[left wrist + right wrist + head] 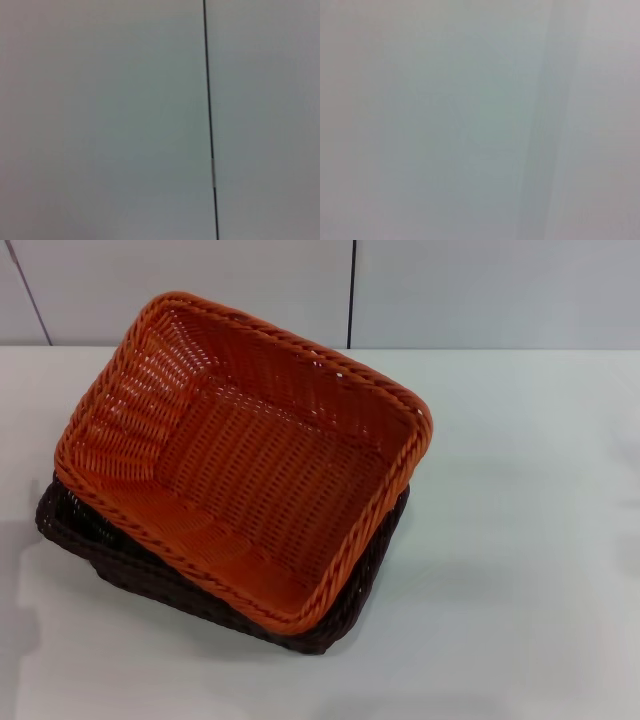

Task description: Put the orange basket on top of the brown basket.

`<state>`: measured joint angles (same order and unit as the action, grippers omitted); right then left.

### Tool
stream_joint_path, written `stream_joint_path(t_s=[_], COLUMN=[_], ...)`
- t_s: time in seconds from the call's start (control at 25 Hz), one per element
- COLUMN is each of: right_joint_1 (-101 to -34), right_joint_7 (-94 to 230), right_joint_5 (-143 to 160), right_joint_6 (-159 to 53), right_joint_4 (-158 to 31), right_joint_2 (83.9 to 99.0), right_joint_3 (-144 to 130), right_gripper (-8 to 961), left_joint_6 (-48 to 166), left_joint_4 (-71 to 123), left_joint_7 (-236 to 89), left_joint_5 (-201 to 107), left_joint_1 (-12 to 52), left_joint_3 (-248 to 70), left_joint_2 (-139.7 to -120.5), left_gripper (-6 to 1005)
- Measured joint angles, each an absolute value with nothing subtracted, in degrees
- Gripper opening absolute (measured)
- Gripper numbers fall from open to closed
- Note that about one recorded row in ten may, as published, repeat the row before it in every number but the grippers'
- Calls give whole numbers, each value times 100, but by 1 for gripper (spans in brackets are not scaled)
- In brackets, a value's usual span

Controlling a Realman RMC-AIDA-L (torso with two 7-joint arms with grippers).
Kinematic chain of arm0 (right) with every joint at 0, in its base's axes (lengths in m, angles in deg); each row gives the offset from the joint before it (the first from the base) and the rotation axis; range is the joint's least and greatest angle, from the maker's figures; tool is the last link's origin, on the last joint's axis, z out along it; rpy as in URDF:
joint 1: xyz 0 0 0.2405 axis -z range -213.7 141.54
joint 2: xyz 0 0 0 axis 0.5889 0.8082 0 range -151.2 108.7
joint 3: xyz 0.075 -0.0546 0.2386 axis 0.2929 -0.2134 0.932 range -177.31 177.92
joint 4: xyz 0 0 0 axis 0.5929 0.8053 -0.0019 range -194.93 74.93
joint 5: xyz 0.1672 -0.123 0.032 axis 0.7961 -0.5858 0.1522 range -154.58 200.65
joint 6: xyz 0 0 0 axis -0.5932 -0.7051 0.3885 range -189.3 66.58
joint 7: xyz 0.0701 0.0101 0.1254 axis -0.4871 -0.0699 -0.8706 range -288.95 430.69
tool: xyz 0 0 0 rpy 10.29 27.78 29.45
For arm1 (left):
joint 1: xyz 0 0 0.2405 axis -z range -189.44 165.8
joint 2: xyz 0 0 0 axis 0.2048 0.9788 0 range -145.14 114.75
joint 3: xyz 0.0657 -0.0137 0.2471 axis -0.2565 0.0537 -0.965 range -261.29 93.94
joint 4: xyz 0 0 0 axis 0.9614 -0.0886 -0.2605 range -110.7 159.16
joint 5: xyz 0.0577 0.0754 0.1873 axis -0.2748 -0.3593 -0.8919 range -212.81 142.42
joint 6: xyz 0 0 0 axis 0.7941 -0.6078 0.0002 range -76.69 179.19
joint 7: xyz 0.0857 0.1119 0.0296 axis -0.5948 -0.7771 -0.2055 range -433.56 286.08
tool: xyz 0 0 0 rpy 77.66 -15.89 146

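Observation:
The orange basket lies on top of the brown basket on the white table, left of the middle in the head view. It sits tilted and skewed, its far rim raised. The brown basket shows only as a dark edge along the orange basket's near and left sides and at its right side. The orange basket is empty inside. Neither gripper shows in any view. The right wrist view shows only a plain pale surface.
The white table stretches to the right and front of the baskets. A pale panelled wall with a dark seam stands behind the table. The left wrist view shows a dark seam line on a pale surface.

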<state>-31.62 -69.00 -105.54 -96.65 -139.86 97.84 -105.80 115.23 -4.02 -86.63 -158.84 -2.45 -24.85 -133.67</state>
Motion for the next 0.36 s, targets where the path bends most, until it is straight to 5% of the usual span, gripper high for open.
stream_joint_path(t_s=[0.36], right_joint_1=[-3365], right_joint_7=[-9601], right_joint_5=[-10003], right_joint_6=[-11607], right_joint_4=[-11344], right_joint_2=[9770], right_joint_3=[-10338], right_gripper=[676], left_joint_6=[11546], left_joint_4=[-328], left_joint_7=[-8513], left_joint_5=[-15880], left_joint_1=[-172], left_joint_3=[-2418], left_joint_2=[-13374], left_gripper=[765])
